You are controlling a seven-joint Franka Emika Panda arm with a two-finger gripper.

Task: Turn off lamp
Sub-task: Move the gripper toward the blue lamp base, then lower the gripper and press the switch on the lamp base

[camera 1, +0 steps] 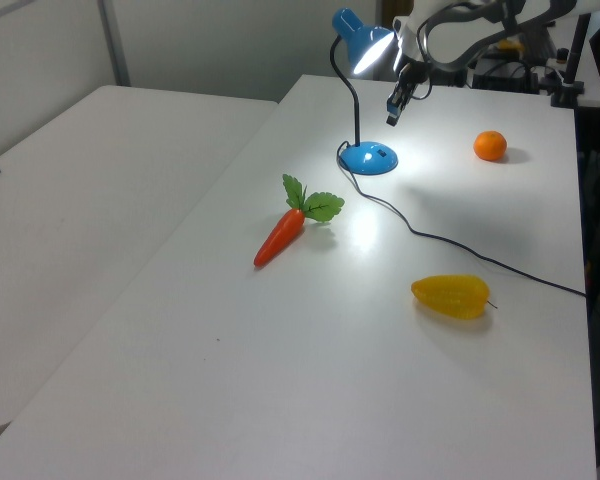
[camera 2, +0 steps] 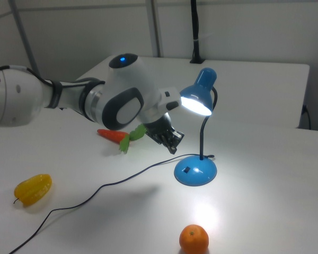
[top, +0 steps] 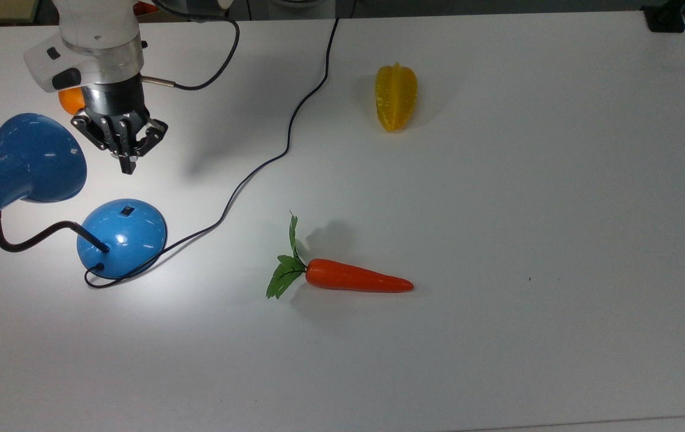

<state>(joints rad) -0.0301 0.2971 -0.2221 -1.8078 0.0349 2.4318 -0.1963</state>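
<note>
The blue lamp is lit. Its bell shade (top: 30,159) (camera 1: 362,45) (camera 2: 199,98) glows white inside and throws a bright patch on the table. A black gooseneck (top: 24,239) joins the shade to the domed blue base (top: 122,237) (camera 1: 368,157) (camera 2: 196,170). A small black switch (top: 127,210) (camera 2: 186,170) sits on top of the base. My gripper (top: 127,168) (camera 1: 391,115) (camera 2: 173,149) hangs shut above the table, a short way from the base on the switch side and next to the shade. It holds nothing.
An orange (top: 69,101) (camera 1: 490,146) (camera 2: 194,238) lies behind my wrist. The lamp's black cord (top: 270,159) snakes across the table to the far edge. A carrot (top: 342,276) (camera 1: 280,235) and a yellow star fruit (top: 396,97) (camera 1: 450,296) (camera 2: 33,189) lie farther off.
</note>
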